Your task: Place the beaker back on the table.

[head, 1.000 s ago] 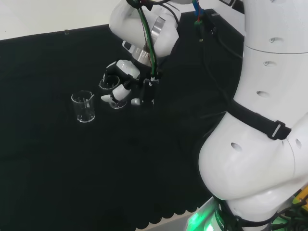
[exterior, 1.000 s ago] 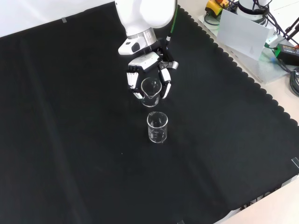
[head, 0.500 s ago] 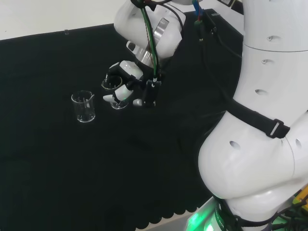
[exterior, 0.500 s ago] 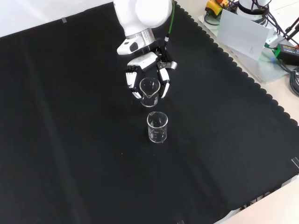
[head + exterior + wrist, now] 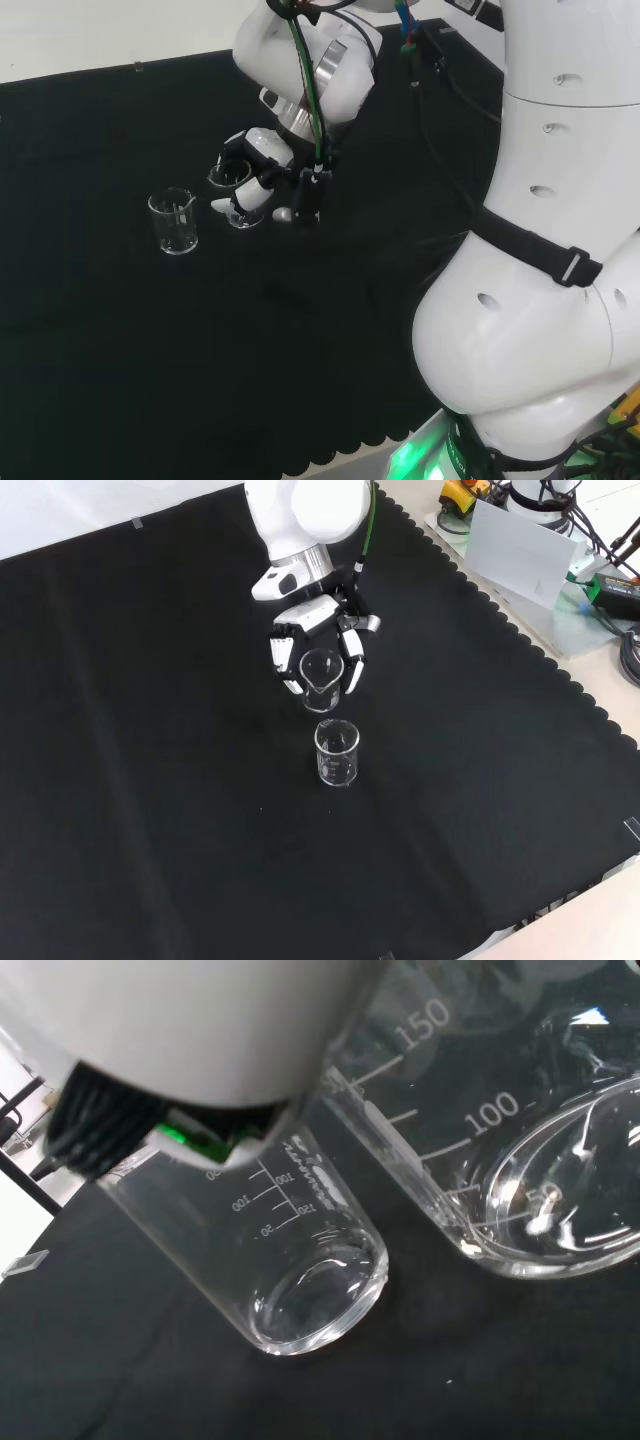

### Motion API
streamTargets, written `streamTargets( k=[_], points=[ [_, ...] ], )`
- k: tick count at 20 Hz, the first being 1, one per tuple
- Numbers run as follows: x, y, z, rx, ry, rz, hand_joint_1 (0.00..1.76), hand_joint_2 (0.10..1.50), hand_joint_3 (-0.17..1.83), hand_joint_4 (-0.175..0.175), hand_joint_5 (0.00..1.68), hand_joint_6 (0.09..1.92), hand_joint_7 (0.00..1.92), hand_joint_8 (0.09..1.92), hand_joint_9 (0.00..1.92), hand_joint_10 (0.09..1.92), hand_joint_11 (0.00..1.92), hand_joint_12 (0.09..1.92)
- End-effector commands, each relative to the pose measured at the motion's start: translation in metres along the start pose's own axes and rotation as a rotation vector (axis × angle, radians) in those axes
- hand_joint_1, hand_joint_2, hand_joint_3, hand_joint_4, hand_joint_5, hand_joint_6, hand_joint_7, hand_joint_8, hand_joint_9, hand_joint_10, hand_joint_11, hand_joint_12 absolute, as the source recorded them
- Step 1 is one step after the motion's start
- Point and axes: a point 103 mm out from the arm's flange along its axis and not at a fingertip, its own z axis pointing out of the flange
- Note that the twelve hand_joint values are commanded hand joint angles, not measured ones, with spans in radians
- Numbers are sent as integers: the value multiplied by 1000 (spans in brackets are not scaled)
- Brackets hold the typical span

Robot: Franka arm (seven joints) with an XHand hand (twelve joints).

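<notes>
The black and white hand [image 5: 312, 613] reaches down over the middle of the cloth, its fingers [image 5: 353, 663] curled round a clear glass beaker [image 5: 321, 677]. This held beaker is upright and low over the cloth; I cannot tell whether its base touches. In the head view the hand [image 5: 262, 146] grips the same beaker [image 5: 231, 181]. In the wrist view the held beaker [image 5: 520, 1150] looms close, marked with a scale, under a blurred white part of the hand [image 5: 180, 1020].
A second clear beaker [image 5: 337, 752] stands upright on the cloth just in front of the held one in the front view. It stands to the left, second beaker [image 5: 173, 222], in the head view and shows as second beaker [image 5: 290, 1260] in the wrist view. Black cloth [image 5: 150, 780] spreads around both.
The hand with the beaker has barely shifted, lifting a little and settling back. The standing beaker has not moved.
</notes>
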Motion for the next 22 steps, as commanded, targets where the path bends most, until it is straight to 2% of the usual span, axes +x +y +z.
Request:
streamTargets(
  k=[1, 3, 8, 12, 21, 22],
  points=[
    [-6, -2, -2, -7, 5, -3, 1437, 510, 907, -175, 1101, 935, 1346, 762, 1348, 738, 1269, 777],
    [-1, 1, 5, 2, -18, -16, 1437, 510, 907, -175, 1100, 935, 1346, 761, 1348, 738, 1269, 776],
    [-2, 2, 5, -3, 8, -9, 1437, 511, 906, -175, 1100, 935, 1346, 760, 1348, 738, 1268, 776],
    [-12, 3, 1, -18, 40, 0, 1436, 512, 905, -175, 1100, 936, 1346, 760, 1347, 738, 1266, 775],
    [-20, 6, 2, -34, 57, -1, 1436, 514, 902, -175, 1098, 937, 1346, 761, 1345, 739, 1264, 774],
    [-14, 9, 9, -29, 42, -3, 1436, 514, 901, -175, 1098, 937, 1346, 761, 1344, 739, 1264, 774]
  ],
)
